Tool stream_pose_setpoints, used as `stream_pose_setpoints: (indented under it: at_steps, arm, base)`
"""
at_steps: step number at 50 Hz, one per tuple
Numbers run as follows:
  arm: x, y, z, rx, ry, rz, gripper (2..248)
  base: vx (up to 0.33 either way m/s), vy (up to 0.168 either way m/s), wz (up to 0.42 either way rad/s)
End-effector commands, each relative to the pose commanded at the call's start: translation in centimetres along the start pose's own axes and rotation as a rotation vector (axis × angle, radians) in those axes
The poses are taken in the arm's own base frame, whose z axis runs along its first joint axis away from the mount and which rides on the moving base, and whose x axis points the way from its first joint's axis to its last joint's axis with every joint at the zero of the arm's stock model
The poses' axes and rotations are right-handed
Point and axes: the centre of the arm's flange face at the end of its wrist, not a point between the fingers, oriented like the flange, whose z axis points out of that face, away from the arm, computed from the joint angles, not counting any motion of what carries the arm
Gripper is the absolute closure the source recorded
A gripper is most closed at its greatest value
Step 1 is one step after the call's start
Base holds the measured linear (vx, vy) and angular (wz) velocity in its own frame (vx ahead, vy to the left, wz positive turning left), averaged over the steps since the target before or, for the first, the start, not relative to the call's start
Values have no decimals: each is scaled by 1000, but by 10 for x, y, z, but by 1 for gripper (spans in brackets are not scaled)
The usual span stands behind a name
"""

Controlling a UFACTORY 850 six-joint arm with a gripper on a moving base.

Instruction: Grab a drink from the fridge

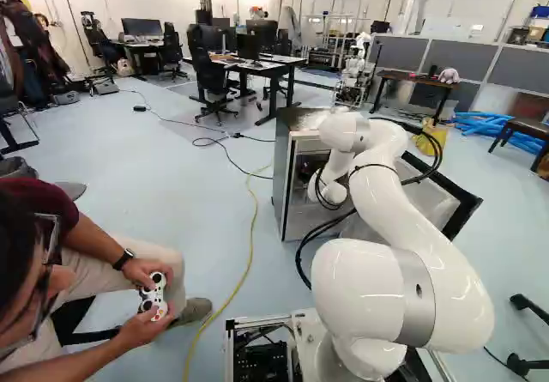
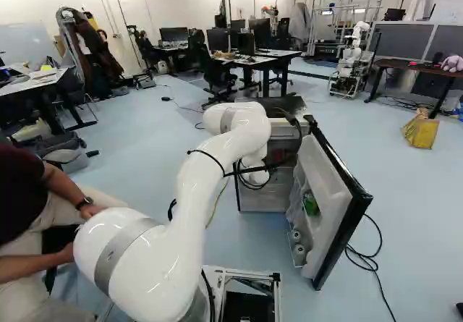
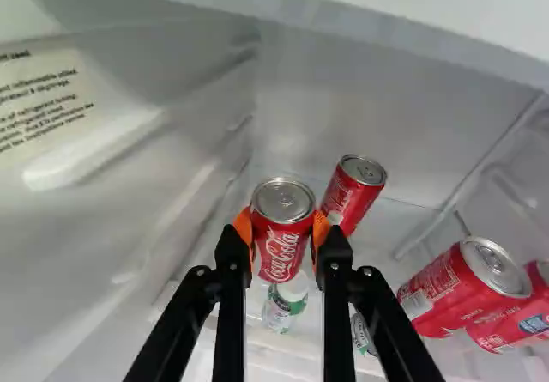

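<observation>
1. The wrist view alone shows the jaws of the gripper and what they hold: they stand apart by just the width of a red can, an orange pad touching it on each side.
2. That can is inside the open fridge. Neither base view lets it be seen; the white arm reaches into the fridge, right of the middle of the left base view.
3. Only the wrist view shows a second red can, just beyond the held one, two more red cans standing off to one side, and a white-capped bottle with a green label, partly hidden by the held can.
4. The right base view shows the inner face of the fridge door, right of the middle, with a green item in its rack; in the left base view the arm covers much of the door.
5. The held can has a plain silver lid with its tab, a shiny red side and white lettering. Its lid faces the camera; whether its base touches anything I cannot tell.
</observation>
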Motion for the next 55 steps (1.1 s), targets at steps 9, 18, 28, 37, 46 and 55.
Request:
stream_pose_setpoints:
  at_steps: [9, 18, 28, 37, 46, 55]
  arm:
    - [0, 0, 0, 0, 0, 0, 163]
    - [0, 0, -2, 0, -3, 2, 163]
    - [0, -1, -8, 1, -12, 7, 163]
    - [0, -3, -16, 3, -26, 15, 163]
    - [0, -4, -25, 4, -40, 24, 163]
    - [3, -6, -36, 5, -54, 32, 163]
  base:
    - [0, 0, 0]
    - [0, 0, 0]
    - [0, 0, 0]
    - [0, 0, 0]
    - [0, 0, 0]
    - [0, 0, 0]
